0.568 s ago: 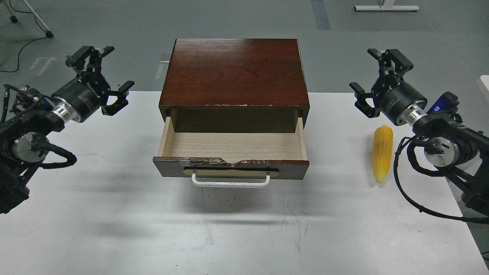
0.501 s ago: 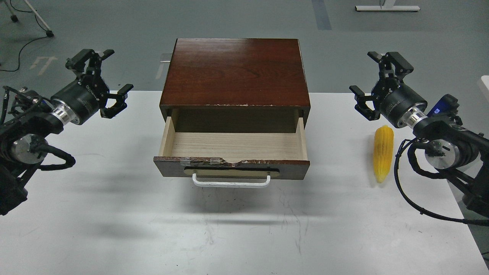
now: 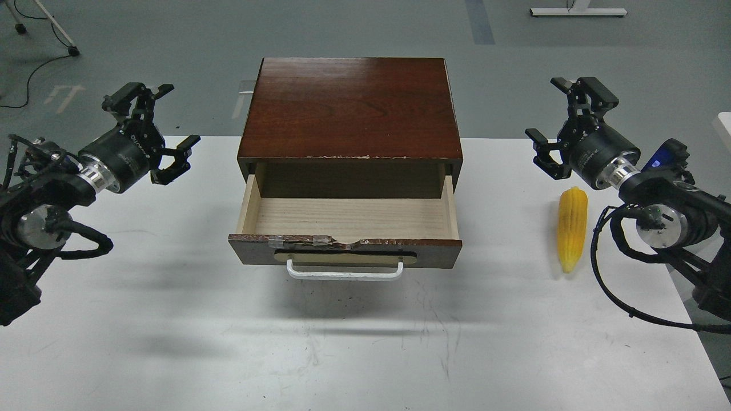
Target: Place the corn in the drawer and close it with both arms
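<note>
The drawer (image 3: 348, 220) of the dark brown cabinet (image 3: 349, 108) stands pulled out, its pale wood inside bare. Its front has a chipped, taped top edge and a white bar handle (image 3: 344, 271). The yellow corn (image 3: 571, 228) lies on the white table to the right of the drawer, thin end toward me. My right gripper (image 3: 562, 114) is open and empty, raised behind the corn's far end. My left gripper (image 3: 163, 117) is open and empty, raised over the table's left side, well clear of the cabinet.
The white table (image 3: 171, 319) carries the cabinet at its back middle. Its right edge runs close by the corn and my right arm. Grey floor, a cable and stand legs lie behind the table.
</note>
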